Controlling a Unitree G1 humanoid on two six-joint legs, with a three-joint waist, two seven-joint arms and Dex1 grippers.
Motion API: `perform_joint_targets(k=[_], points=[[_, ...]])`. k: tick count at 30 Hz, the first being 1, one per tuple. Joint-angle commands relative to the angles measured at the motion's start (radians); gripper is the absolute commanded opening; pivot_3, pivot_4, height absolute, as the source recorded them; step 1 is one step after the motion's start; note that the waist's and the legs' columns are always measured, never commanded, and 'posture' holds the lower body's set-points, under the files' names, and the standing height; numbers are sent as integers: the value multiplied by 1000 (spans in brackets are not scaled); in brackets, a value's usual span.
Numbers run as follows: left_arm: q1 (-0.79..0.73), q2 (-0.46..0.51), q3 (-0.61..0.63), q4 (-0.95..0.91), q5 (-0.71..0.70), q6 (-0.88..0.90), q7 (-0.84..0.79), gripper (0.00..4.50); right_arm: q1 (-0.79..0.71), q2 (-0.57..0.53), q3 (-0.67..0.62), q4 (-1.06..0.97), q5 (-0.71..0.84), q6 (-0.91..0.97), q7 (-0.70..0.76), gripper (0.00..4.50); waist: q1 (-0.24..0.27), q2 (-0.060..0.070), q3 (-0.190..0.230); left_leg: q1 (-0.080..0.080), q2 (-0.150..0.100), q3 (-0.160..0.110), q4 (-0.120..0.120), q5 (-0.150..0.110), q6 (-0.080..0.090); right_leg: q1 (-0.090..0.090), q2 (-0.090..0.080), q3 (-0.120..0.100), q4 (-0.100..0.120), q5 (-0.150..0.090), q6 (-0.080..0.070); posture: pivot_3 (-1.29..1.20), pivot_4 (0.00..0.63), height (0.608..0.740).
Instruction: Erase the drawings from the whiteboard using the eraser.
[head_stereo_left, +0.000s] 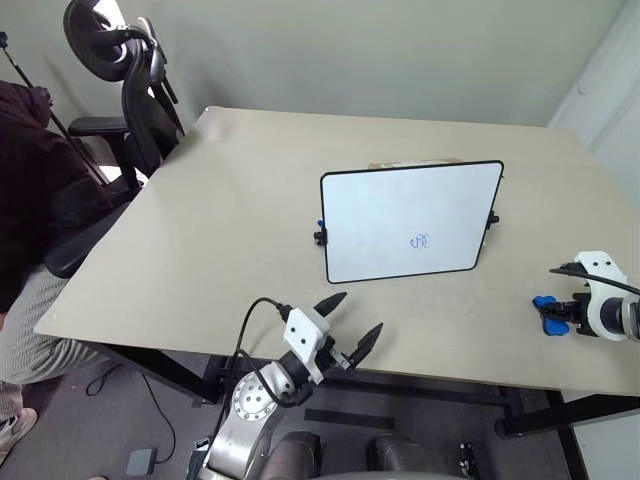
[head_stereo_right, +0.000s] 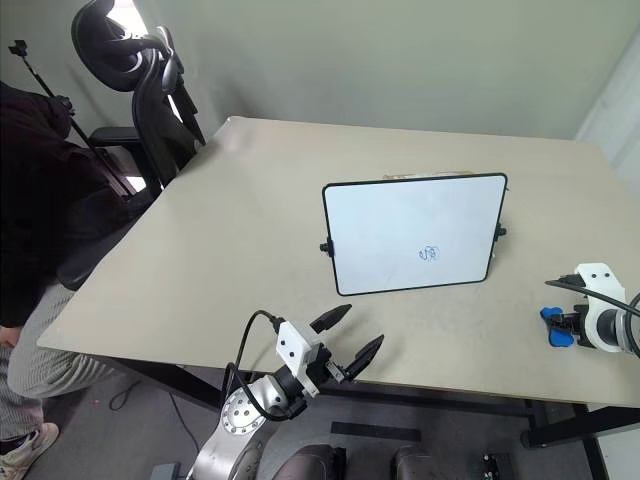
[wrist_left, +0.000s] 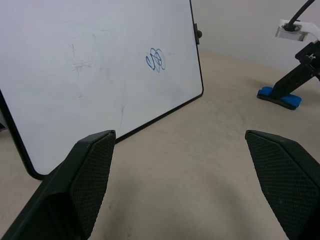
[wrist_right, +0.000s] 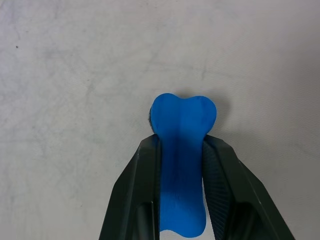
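The whiteboard (head_stereo_left: 410, 222) stands tilted near the middle of the table, with the small blue drawings (head_stereo_left: 421, 241) low on its right half. The bright blue eraser (wrist_right: 182, 150) lies on the table at the right edge, squeezed between the black fingers of my right gripper (head_stereo_left: 553, 313), which is shut on it. My left gripper (head_stereo_left: 352, 322) hovers open at the table's front edge, in front of the board and apart from it, its fingers (wrist_left: 85, 180) spread wide with nothing between them.
A beige table (head_stereo_left: 220, 220) carries everything. A black office chair (head_stereo_left: 125, 80) stands at the far left corner, and a person in dark clothes (head_stereo_left: 30, 200) sits beside it at the left edge.
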Motion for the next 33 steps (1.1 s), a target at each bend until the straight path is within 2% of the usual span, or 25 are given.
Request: perform_joint_targets(k=[1,5,10,15,19,23,33], points=[[6,-2,-10,-37,0,-21,-5,4500,2,-32,-147,-171,50,69,0,1145,0,3,1,0,0,0,0,0,0,0,0,0,0,0,0,0,150,736],[9,-2,-9,-39,-1,-20,-2,4500,-7,17,-236,-326,97,170,-28,1145,-1,2,1,1,0,1,0,0,0,0,0,0,0,-1,-2,0,150,736],[2,-1,-5,-35,-3,-19,-5,4500,-50,99,-248,-425,112,197,-73,1145,-4,1,0,1,0,1,0,0,0,0,0,0,-1,-1,-2,0,150,736],[-7,0,-2,-29,-4,-18,-8,4500,-116,241,-167,-579,124,67,-112,1145,-7,2,1,0,0,1,-1,6,9,-2,0,1,0,-1,-1,0,150,736],[-13,1,2,-26,-9,-15,-9,4500,-137,345,-106,-566,101,-2,-159,1145,-6,1,0,3,1,0,-1,6,10,-6,1,0,0,-1,-1,0,150,736],[-17,8,15,-28,-19,-10,-14,4500,-147,415,-2,-500,34,-122,-203,1145,-1,2,-1,0,0,0,0,6,11,-6,0,0,-1,4,6,0,150,736],[-7,19,22,-52,-24,-7,-17,4500,-175,474,104,-353,-57,-271,-230,1145,-2,2,-2,0,0,0,-1,2,3,-6,0,0,-1,9,6,0,150,736]])
